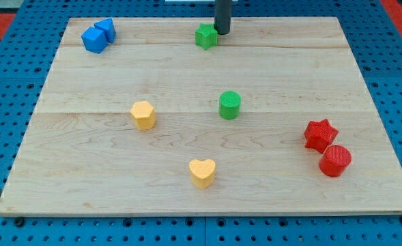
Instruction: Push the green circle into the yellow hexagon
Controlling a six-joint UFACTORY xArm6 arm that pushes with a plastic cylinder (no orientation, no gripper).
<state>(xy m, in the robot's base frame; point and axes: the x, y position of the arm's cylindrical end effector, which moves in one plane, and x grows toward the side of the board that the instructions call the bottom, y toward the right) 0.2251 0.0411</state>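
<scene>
Green circle [229, 105] mid-board, hexagon [142, 115] well apart toward the left edge; approach pending.
My tip [222, 31] (a bare rod, no pincer to report) sits at the top edge beside the green star [205, 36]; next it must reach the circle's right side.

lab bench | wooden board [187, 82] | blue perforated table [9, 164] | coloured test blocks

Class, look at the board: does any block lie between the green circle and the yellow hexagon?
No. The green circle and the yellow hexagon have only bare wood between them. My tip is beside the green star, at the view's top.
</scene>
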